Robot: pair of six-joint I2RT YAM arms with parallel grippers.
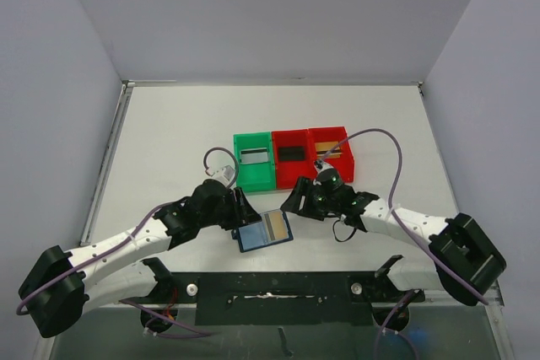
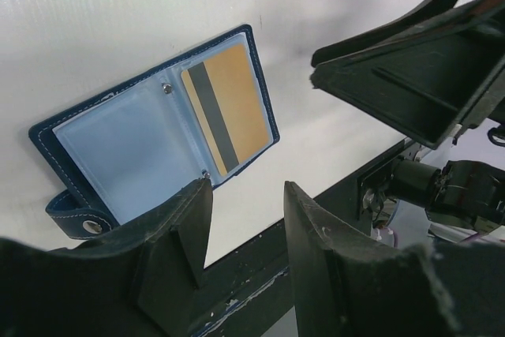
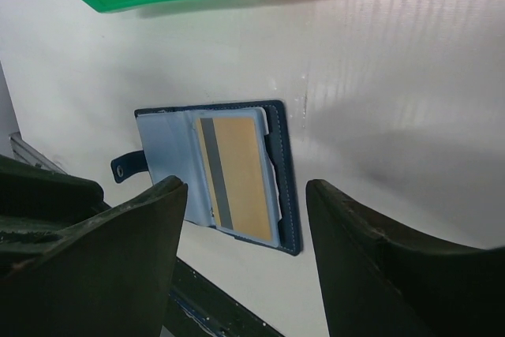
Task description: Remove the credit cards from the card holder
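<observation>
**Holder lay open on the bench, both end effectors empty**

The white bench [image 1: 169, 141] carried everything, with grey walls around it. The left arm [image 1: 118, 246] and right arm [image 1: 405, 225] reached inward from the near corners and met near the middle.

Beyond them three bins stood touching in a row: a green bin [image 1: 254, 160] on the left, a middle red bin [image 1: 291, 158] and a right red bin [image 1: 331, 152]. Each held a flat piece: a pale card [image 1: 253, 156], a black card [image 1: 291, 153] and a tan card [image 1: 334, 151].

The left end effector [image 2: 245, 203] hung above the holder's left side. Its jaws were partly apart with nothing between them. The right end effector [image 3: 246, 195] hung above the holder's right side, jaws wide and gripping nothing.

The holder [image 1: 263, 230] lay flat and open on the bench, below the two end effectors and nearer than the bins. It was dark blue with pale blue pockets and a snap tab on the left.

A striped card [image 2: 229, 108], gold with a dark stripe, sat in the holder's right pocket.
</observation>
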